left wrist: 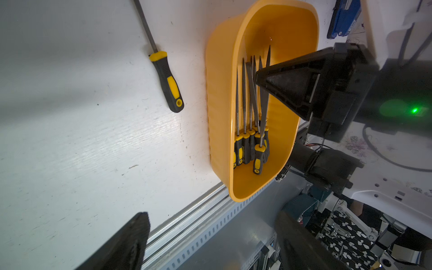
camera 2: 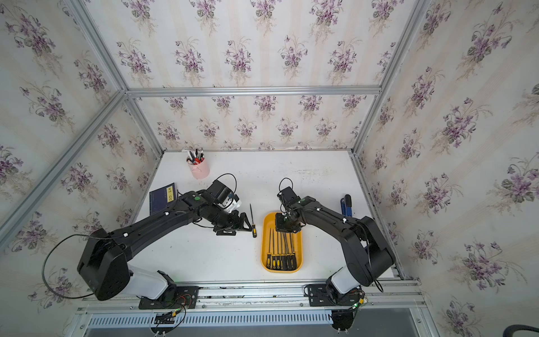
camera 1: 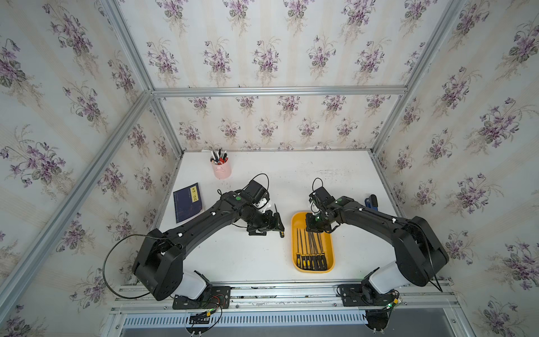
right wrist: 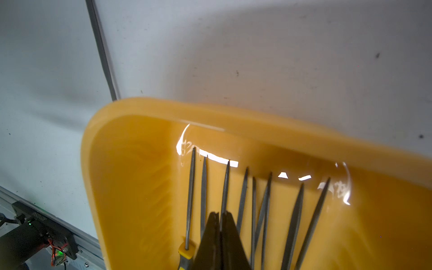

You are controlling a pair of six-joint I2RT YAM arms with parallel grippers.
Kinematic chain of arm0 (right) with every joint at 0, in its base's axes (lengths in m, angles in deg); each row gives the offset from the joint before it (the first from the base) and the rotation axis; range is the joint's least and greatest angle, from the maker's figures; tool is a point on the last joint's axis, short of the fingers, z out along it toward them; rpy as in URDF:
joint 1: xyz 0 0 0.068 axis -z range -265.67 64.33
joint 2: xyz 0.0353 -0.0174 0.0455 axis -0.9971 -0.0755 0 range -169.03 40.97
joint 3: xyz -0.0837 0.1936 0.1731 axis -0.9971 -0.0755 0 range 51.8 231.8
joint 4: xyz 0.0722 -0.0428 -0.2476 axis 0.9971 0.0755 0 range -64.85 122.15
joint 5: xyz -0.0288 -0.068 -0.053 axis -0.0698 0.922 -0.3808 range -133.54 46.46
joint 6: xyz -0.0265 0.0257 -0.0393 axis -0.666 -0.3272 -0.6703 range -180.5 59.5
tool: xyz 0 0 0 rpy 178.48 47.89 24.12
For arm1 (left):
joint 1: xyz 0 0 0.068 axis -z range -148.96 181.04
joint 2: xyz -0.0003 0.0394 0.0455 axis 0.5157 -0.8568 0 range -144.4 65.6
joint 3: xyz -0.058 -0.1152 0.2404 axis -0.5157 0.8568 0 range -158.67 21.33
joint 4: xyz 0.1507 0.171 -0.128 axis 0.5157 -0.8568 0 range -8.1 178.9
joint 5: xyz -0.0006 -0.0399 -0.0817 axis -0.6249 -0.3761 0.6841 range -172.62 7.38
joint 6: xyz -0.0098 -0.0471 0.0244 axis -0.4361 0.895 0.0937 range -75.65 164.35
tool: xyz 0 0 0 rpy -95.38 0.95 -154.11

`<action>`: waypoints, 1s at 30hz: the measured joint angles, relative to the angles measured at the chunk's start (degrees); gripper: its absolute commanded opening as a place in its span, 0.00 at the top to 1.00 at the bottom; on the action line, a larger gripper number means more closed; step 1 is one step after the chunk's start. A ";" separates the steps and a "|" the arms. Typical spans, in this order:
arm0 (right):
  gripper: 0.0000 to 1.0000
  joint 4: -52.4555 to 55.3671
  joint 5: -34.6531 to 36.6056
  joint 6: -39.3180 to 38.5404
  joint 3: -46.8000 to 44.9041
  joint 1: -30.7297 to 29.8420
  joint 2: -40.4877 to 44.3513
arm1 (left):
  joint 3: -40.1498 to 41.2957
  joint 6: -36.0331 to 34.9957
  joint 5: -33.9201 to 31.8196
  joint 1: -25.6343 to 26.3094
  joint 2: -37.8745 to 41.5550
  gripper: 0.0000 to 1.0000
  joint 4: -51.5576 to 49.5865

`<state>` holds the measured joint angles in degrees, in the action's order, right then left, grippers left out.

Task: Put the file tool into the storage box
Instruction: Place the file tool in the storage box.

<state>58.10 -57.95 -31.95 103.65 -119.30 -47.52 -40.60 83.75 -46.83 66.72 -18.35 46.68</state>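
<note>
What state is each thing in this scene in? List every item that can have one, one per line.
storage box, upright on the table, several files inside.
loose file, flat on the table beside the box, ungripped.
left gripper, open, empty, near the loose file.
right gripper, shut, tips among the files in the box; grip unclear.
pen cup, upright, holding pens.
book, closed, lying flat.

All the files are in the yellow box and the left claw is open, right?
Not all: one file lies on the table beside the storage box, as the left wrist view shows. The left gripper is open, yes.
</note>
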 measured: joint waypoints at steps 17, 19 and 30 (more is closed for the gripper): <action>0.84 -0.96 0.20 -0.02 -1.29 -0.15 -0.17 | 1.44 -0.39 -0.09 -0.59 -0.48 0.11 0.09; 0.82 -0.96 0.22 -0.02 -1.29 -0.15 -0.17 | 1.51 -0.42 -0.09 -0.74 -0.61 0.11 0.09; 0.78 0.50 1.40 -0.04 1.73 -0.15 1.25 | 1.70 -0.61 -0.09 -0.83 -1.22 0.11 0.07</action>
<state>58.60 -56.55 -31.99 105.38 -119.45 -46.27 -38.90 83.14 -46.92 65.89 -19.57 46.75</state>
